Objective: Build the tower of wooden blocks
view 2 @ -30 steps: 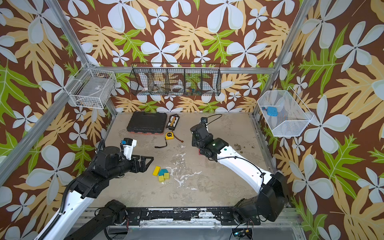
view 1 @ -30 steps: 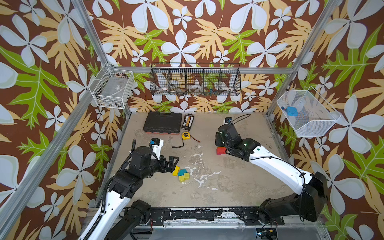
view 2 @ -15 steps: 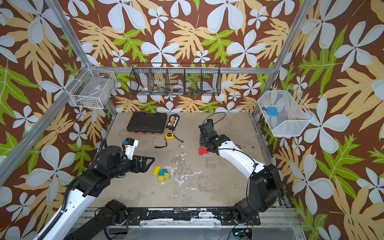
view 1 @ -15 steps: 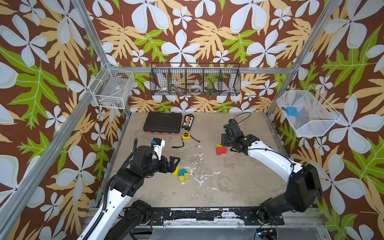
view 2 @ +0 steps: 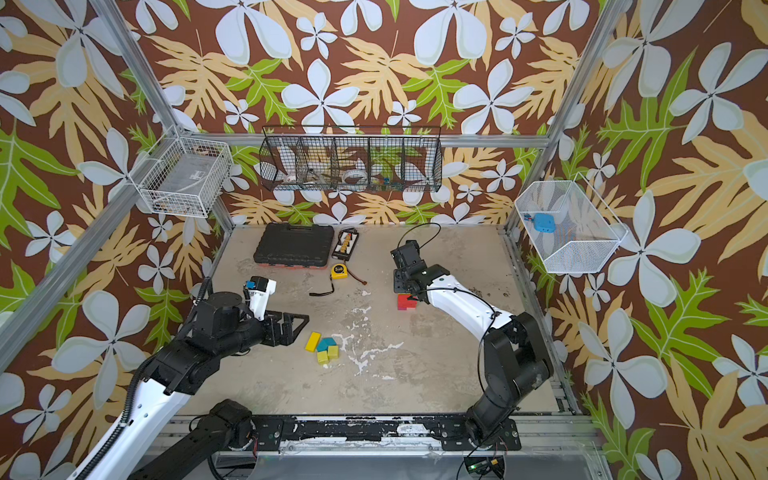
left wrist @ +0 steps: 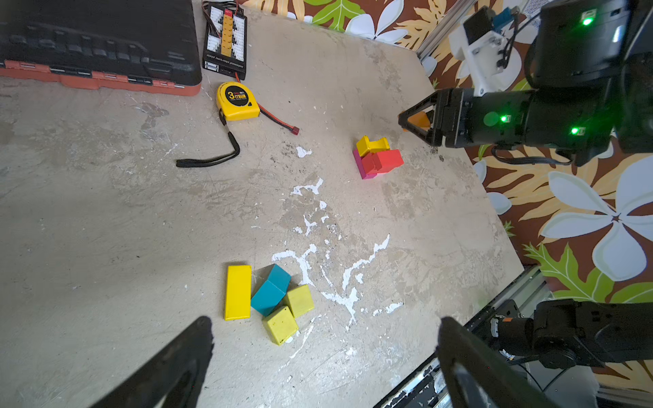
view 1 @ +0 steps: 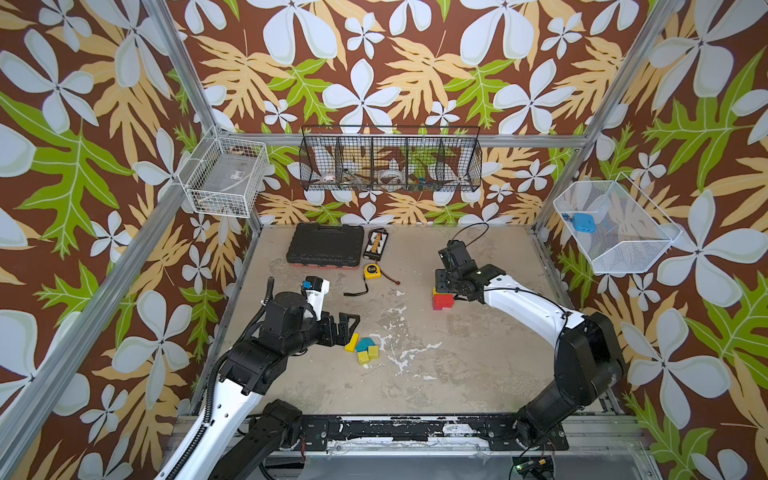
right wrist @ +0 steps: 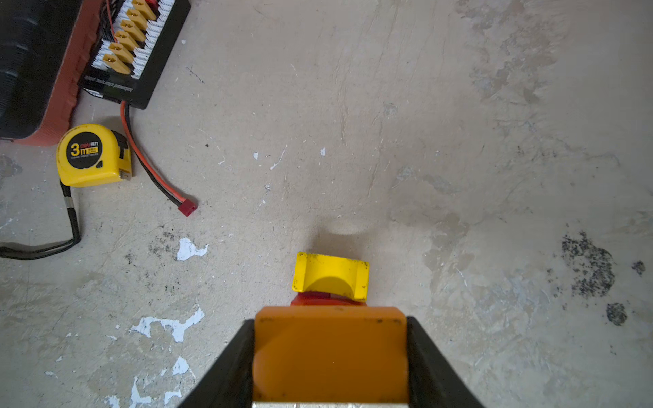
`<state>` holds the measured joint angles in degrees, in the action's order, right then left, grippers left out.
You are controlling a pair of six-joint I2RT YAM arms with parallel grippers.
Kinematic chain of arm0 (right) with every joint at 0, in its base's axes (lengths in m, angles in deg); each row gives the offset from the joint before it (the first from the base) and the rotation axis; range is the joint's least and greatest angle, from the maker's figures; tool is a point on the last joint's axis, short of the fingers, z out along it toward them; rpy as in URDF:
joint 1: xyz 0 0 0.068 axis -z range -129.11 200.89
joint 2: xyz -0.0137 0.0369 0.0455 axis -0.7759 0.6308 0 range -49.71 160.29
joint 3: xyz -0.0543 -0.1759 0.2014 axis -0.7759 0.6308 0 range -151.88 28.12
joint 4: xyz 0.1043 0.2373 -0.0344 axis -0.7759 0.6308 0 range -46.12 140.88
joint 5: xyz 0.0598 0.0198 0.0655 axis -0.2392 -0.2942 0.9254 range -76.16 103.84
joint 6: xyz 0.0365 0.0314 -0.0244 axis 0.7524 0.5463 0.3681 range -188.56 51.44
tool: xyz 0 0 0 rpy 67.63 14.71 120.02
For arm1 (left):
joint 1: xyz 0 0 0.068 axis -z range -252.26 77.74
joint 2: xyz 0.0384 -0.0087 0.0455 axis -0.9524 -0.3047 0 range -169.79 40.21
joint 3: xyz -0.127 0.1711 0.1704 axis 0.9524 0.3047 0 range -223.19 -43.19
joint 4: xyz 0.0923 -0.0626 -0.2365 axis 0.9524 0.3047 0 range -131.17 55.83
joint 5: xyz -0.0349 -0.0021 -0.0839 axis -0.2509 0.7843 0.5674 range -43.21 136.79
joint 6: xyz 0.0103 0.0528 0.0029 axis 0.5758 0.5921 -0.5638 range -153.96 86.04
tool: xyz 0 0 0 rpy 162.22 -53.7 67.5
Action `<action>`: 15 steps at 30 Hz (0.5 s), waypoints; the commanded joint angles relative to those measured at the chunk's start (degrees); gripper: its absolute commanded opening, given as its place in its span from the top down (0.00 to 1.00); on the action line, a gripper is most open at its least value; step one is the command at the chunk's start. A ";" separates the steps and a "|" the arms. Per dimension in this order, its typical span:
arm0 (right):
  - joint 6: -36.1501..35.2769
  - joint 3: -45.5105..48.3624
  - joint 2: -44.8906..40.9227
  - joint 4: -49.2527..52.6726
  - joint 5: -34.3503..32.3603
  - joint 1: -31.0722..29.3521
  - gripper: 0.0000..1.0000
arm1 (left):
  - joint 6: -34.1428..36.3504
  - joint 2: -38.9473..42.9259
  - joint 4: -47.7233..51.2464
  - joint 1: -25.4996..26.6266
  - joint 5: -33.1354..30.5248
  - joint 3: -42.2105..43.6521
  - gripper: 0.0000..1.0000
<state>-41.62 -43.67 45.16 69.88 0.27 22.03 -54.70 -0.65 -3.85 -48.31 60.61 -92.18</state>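
Right gripper (right wrist: 328, 319): jaws clamped on the two sides of an orange block (right wrist: 330, 349), which fills the gap between them.
Orange block's place: held a little above the tower (view 1: 442, 300), with a gap between them in the left wrist view.
Tower: stands on the table (view 1: 457, 374), right of the middle. It has a magenta block (left wrist: 360, 167) at the bottom, red blocks (left wrist: 383, 162) on it and a yellow arch (left wrist: 371, 145) on top.
Yellow arch, right wrist view: sits just beyond the orange block, with a strip of red showing under it.
Left gripper (left wrist: 325, 323): jaws wide apart with nothing between them, high over the table at the near left.
Loose blocks: lie just right of the left gripper. A yellow brick (left wrist: 237, 296) lies flat and a teal block (left wrist: 270, 291) touches its side. Two lime cubes (left wrist: 299, 300) are pressed against the teal block, all in one tight cluster, well apart from the tower.
Tape measure (left wrist: 237, 100): yellow, on the far side of the cluster, with its black wrist strap trailing toward the near side.
Connector board (left wrist: 226, 37): just beyond the tape measure, with a red and black lead ending in a red plug (right wrist: 187, 207) on the bare table.
Black tool case (view 1: 324, 249): closed, at the far left of the table, beside the connector board.
Table surface: grey and scuffed, with white chipped patches between the cluster and the tower.
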 commanded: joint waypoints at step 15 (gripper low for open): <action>2.37 2.69 4.51 -2.53 2.18 0.12 0.68 | 0.16 0.31 -0.90 -0.03 -0.02 0.13 0.00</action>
<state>-40.07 -41.09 49.26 68.41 2.48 22.11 -54.70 -0.50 -3.85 -48.31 60.59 -92.18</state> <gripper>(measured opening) 0.563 0.996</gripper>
